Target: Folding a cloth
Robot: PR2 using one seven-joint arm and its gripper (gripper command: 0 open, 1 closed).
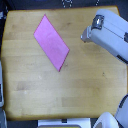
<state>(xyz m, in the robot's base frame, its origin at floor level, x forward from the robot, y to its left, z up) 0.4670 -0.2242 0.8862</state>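
The pink-magenta cloth [51, 41] lies flat on the wooden table [65, 92] as a long parallelogram. It runs from the upper left toward the table's middle, with one sharp corner pointing down near the centre. My arm reaches in from the exterior view's right. Its grey-white gripper [87, 36] hovers to the right of the cloth, apart from it. The gripper is blurred and its separate fingers cannot be made out. Nothing appears to be held.
A white rounded robot part [109, 120] sits at the bottom right, beyond the table's near edge. A grey object [1, 92] shows at the left edge. Dark items [66, 3] lie past the table's far edge.
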